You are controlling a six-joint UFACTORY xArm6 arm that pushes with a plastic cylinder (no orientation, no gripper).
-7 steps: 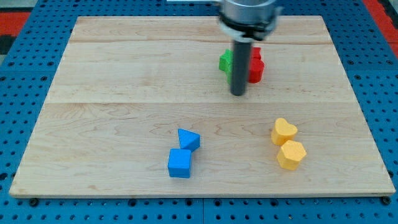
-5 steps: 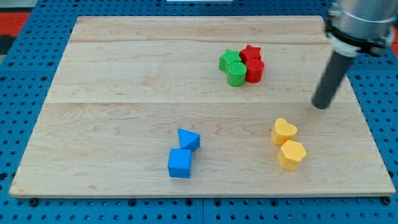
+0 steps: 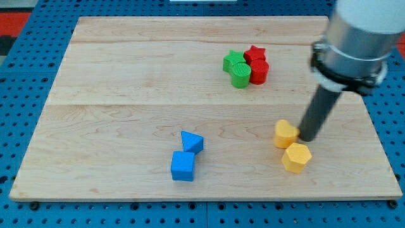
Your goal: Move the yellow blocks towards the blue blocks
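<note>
Two yellow blocks lie at the view's lower right: a yellow heart-shaped block (image 3: 285, 134) and a yellow hexagonal block (image 3: 296, 158) just below it. My tip (image 3: 308, 137) rests against the right side of the heart-shaped block, just above the hexagonal one. Two blue blocks lie at the lower middle: a blue triangular block (image 3: 191, 142) and a blue cube (image 3: 183, 166) touching below it, well to the left of the yellow blocks.
A cluster of blocks sits at the upper middle: a green star (image 3: 232, 60), a green cylinder (image 3: 240, 75), a red star (image 3: 255, 54) and a red block (image 3: 259, 71). The wooden board (image 3: 126, 76) lies on a blue perforated surface.
My tip moved from beside the green and red cluster out to the right, then down and left to the yellow heart-shaped block, which has shifted slightly left.
</note>
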